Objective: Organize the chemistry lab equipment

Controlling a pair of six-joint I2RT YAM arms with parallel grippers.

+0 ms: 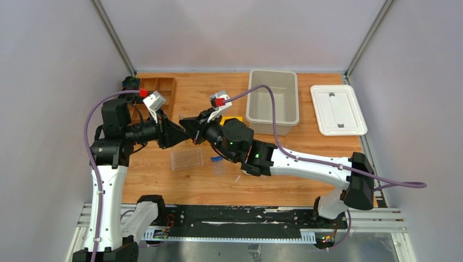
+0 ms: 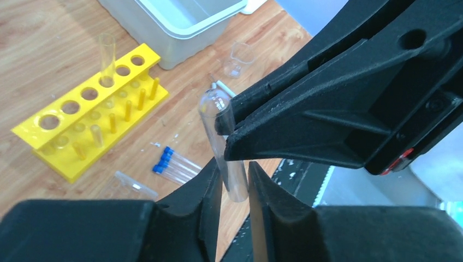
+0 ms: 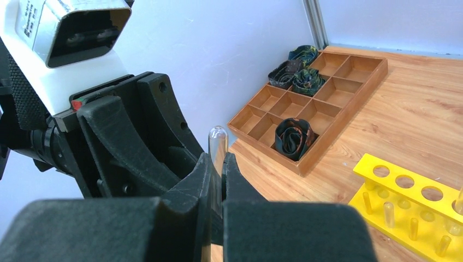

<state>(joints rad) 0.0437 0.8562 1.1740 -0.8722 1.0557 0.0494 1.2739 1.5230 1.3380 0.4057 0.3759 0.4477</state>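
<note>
Left gripper (image 2: 235,172) jaws, lower centre, flank lower end of clear test tube (image 2: 228,164); whether clamped, cannot tell. Right gripper (image 2: 223,136) jaws clamped on same tube, mid-frame. Beyond, on table (image 2: 33,49): blue-capped tubes (image 2: 174,166) centre-left, yellow rack (image 2: 90,117) upper left.

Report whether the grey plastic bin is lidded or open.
Open. The grey plastic bin shows its bare inside, and the white rectangular lid lies flat on the wooden table to its right, apart from it.
</note>
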